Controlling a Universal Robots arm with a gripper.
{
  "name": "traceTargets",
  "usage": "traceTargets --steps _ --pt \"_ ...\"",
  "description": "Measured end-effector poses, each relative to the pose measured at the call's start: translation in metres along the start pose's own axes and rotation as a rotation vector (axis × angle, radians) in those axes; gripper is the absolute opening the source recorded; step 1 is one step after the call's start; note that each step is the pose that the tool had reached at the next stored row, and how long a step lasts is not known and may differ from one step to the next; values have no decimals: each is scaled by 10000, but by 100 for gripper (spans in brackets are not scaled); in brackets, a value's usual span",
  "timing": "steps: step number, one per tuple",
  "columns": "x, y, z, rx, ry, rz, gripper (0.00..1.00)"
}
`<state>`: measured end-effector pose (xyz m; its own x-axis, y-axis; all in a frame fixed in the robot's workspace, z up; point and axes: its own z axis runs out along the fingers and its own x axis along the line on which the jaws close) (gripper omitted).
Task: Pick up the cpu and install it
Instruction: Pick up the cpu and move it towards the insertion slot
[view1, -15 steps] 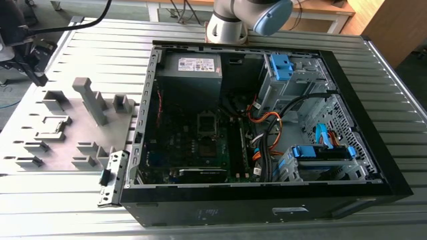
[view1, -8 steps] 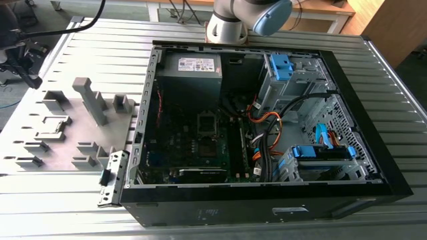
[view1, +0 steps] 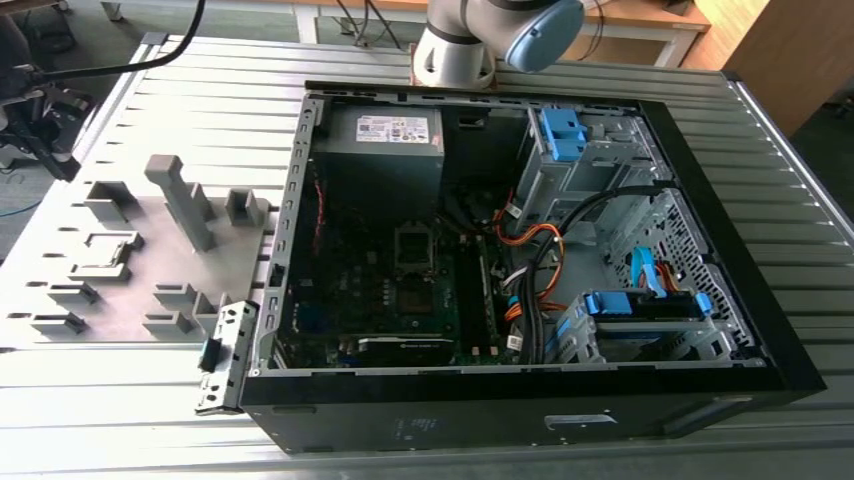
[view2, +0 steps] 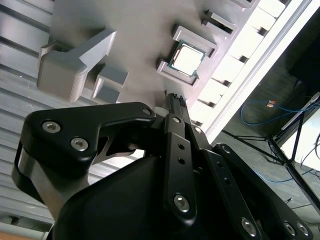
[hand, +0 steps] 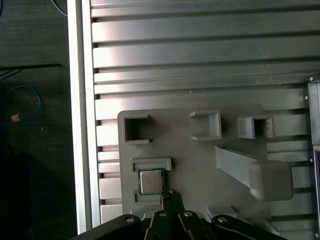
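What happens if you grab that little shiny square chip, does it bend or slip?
Probably stiff: the cpu is a flat square with a metal top. Its smooth shine suggests it could slip. It looks thin, so likely light; the grey walls around it should stop sideways sliding.

In the exterior view, the open computer case (view1: 534, 400) takes the centre and right of my frame, lying on the slatted table (view1: 134, 400). The arm's base (view1: 461, 50) stands top centre, behind it. The fixture plate (view1: 147, 270) lies at left, beside the case. In both wrist views the cpu (hand: 151, 181) (view2: 187, 57) sits in a recess of that plate, with the gripper (hand: 168, 194) (view2: 175, 97) just beside it.
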<state>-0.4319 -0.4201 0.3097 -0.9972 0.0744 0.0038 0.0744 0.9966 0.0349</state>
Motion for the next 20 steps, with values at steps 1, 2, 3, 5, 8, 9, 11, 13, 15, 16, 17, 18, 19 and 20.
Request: traceTargets --steps 1,2,3,5,8,9,11,13,15,16,17,18,19,20 --pt "1 0 -1 1 1 1 11" --pt "1 0 0 0 0 1 11" --pt "1 0 0 0 0 1 11" --pt "1 0 0 0 0 1 11" --pt "2 -1 13 -1 -1 1 11" --pt "2 -2 21 3 0 -1 11" --pt "5 -7 42 8 0 -4 11" --pt "8 -20 69 10 2 -12 11" --pt "10 -41 102 10 2 -21 11" --pt "10 -49 121 8 1 -29 11" --pt "11 -56 138 9 4 -35 11" --pt "12 -61 155 10 7 -41 11" --pt "13 -66 173 11 11 -48 11" --pt "14 -71 191 11 13 -56 11"
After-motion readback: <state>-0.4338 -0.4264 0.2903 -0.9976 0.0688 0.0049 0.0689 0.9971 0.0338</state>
